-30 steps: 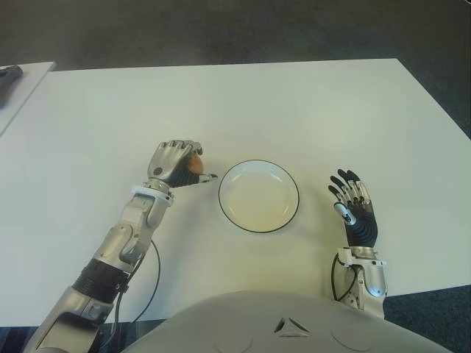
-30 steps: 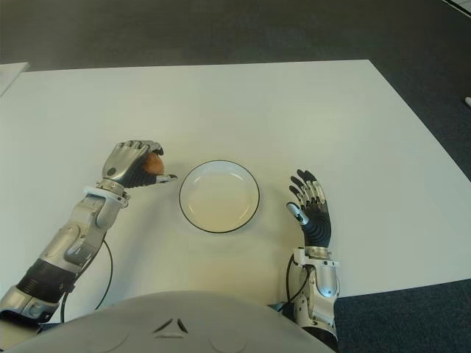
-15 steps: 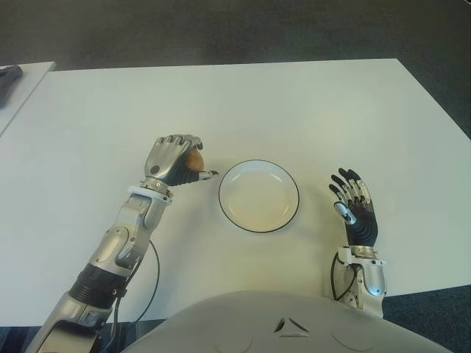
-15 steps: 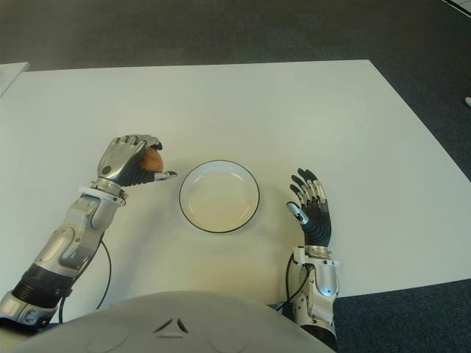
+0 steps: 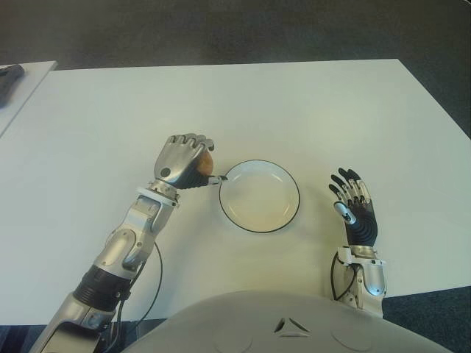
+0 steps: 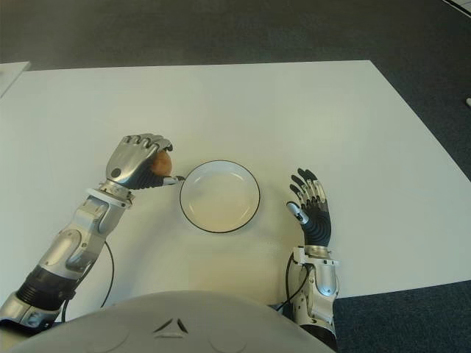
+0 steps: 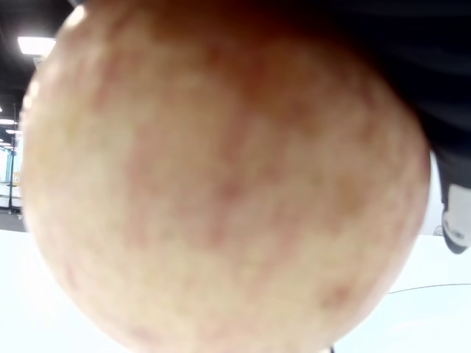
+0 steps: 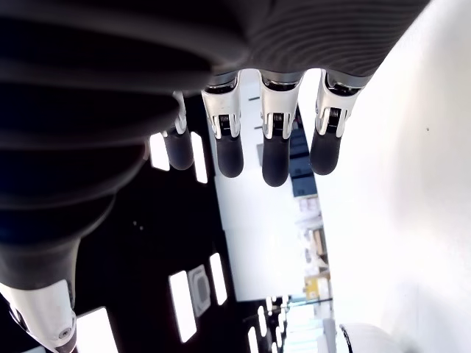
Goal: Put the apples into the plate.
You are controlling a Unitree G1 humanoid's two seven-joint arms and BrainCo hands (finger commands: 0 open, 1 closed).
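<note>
Here left hand (image 5: pixel 182 160) grips apple (image 5: pixel 206 159) beside plate (image 5: pixel 259 196).

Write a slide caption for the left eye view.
Left hand carries an apple beside the empty plate; right hand open.

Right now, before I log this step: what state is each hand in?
Left hand: fingers shut on the round reddish-yellow apple, beside the white black-rimmed plate.
Right hand: open, holding nothing, on the plate's other side.

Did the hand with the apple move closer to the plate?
Yes. The left hand, holding the apple, moved toward the plate; its thumb now reaches the plate's left rim.
</note>
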